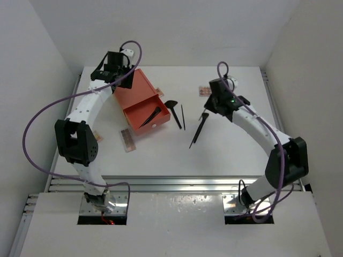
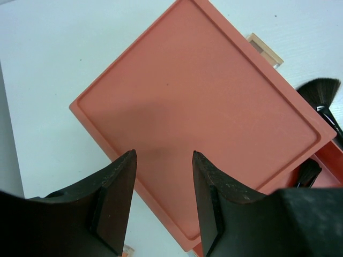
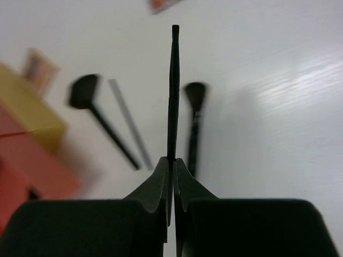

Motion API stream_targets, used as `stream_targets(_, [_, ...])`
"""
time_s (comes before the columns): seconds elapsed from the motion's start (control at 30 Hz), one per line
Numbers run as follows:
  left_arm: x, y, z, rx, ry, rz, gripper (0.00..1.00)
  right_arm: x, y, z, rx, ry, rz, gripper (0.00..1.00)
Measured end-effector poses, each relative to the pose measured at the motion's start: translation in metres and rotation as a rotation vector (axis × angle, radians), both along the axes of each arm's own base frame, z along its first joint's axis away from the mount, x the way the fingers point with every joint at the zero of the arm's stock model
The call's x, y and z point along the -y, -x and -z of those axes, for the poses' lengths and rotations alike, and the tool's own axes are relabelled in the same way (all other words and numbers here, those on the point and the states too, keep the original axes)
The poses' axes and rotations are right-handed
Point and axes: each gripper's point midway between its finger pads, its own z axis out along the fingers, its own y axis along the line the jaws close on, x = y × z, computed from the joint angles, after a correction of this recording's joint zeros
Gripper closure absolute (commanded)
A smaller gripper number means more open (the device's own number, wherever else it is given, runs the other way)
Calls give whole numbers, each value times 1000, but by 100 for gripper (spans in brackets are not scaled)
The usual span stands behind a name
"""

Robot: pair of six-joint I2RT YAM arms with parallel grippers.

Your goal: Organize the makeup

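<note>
My right gripper (image 3: 173, 160) is shut on a slim black stick (image 3: 174, 91) that points away from it, held above the table. Below it lie a fan-headed brush (image 3: 86, 92), a thin stick (image 3: 128, 126) and a round-headed brush (image 3: 194, 99). In the top view these are the fan brush (image 1: 172, 108), thin stick (image 1: 183, 116) and brush (image 1: 197, 132), with my right gripper (image 1: 206, 111) over the brush's far end. My left gripper (image 2: 163, 154) is open and empty over the orange drawer box (image 2: 198, 107). One black brush (image 1: 151, 116) lies in the open drawer.
Small palettes lie at the far right (image 1: 204, 91), in front of the box (image 1: 127, 140), behind the box (image 1: 159, 92) and beside my left arm (image 1: 97, 137). The box (image 1: 134, 91) stands at the far left, its drawer's orange front (image 3: 27, 112) facing right. White walls surround the table.
</note>
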Motion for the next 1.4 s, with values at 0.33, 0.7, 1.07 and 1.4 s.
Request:
stream_targets(0.33, [-26, 11, 10, -20, 8, -95, 48, -211, 6, -45, 232, -281, -195, 100])
stream_targets(0.7, [-27, 24, 15, -30, 30, -97, 48, -288, -26, -33, 254, -402, -118, 100])
stream_targets(1.07, [-25, 23, 12, -20, 43, -88, 47, -307, -15, 0, 159, -427, -147, 63])
stream_targets(1.4, [-23, 23, 12, -20, 52, -77, 47, -317, -9, -14, 230, -299, -388, 52])
